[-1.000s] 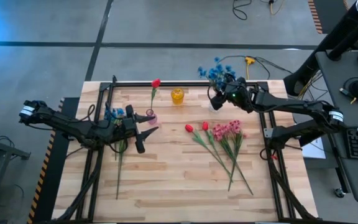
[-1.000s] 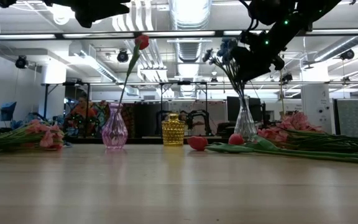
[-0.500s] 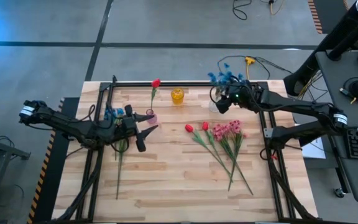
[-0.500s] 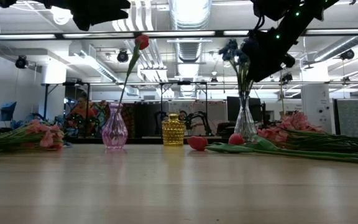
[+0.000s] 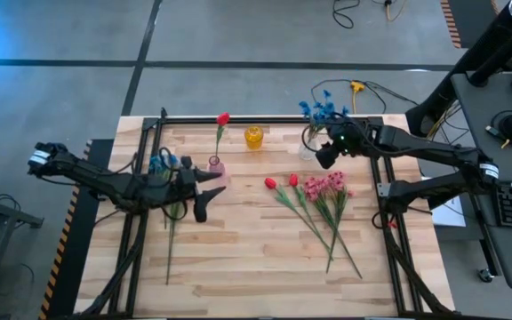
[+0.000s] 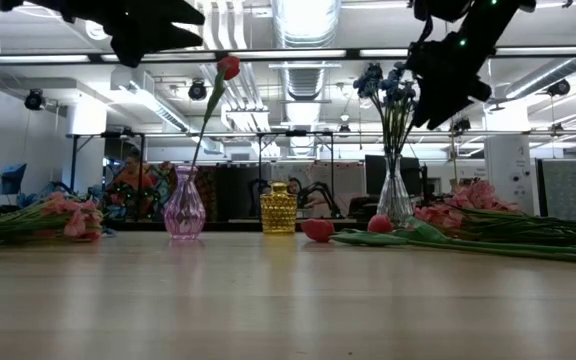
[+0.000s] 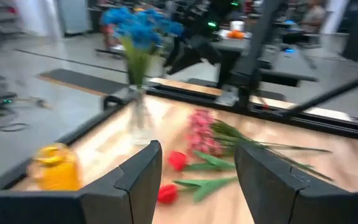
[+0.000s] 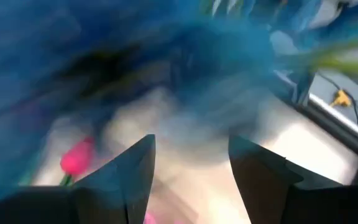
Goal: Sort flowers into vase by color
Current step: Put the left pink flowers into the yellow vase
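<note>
Blue flowers (image 5: pixel 323 104) are standing in your clear vase (image 6: pixel 394 198); your right pincer (image 5: pixel 324 156) is hovering beside them, open and empty. Your left pincer (image 5: pixel 204 188) is waiting open. Next, you are likely needing the pink flowers (image 5: pixel 325 187) lying on the surface (image 5: pixel 256 258)

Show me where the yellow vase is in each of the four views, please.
High view: the yellow vase stands near the table's far edge, between the pink vase and the clear vase of blue flowers.
Low view: centre, between the same two vases.
Left wrist view: lower left corner.
Right wrist view: not in it.
Shared landmark: the clear vase.
</note>
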